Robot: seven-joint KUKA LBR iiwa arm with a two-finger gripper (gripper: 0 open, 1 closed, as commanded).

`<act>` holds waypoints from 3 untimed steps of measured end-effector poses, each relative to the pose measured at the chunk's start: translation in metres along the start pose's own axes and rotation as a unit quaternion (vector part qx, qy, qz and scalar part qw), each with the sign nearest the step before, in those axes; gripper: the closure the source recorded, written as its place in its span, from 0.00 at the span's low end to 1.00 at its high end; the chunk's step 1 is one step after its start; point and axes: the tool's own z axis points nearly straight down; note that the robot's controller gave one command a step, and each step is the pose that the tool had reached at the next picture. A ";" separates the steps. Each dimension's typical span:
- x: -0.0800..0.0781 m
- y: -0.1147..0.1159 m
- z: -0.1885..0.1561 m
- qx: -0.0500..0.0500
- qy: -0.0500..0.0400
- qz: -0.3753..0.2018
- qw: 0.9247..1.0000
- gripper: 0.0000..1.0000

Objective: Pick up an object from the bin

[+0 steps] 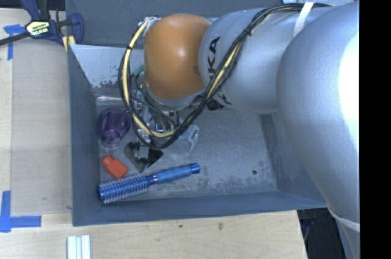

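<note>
**Bin contents and tool: entry as found**

1. Bin [82, 129]: grey metal with sloped walls. We judge that the slopes send loose things down to the flat floor, which would explain why all the stock lies in its left half.
2. Arm [275, 56]: it leans in over the right edge. The wrist, under its orange cover [174, 56], points down, with cables [129, 74] looped around it. We take this as the posture for coming at small things from above.
3. End effector [142, 155]: dark, set low over the floor towards the near-left corner. We cannot tell whether it is released or clenched, and we see nothing held in it.
4. Orange block [114, 167]: small, just left of the end effector and near the left wall's foot.
5. Blue hairbrush [146, 181]: it lies lengthways along the foot of the near wall. The bristle end is towards the near-left corner and the handle towards the middle. It passes just below the end effector.
6. Purple plastic piece [112, 123]: rounded and translucent, by the left wall, farther in than the block.
7. Clear plastic piece [190, 138]: mid-floor, on the end effector's right, partly under the cables.

Remark: the block and the hairbrush lie closest, so we judge one of them the likeliest pick. Nothing is lifted yet.
</note>
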 end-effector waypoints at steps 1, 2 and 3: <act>-0.002 -0.001 -0.005 -0.001 -0.004 0.002 1.000 0.00; 0.035 -0.003 0.008 -0.001 -0.005 -0.056 0.998 0.00; 0.065 -0.014 0.035 0.001 -0.012 -0.162 0.987 0.00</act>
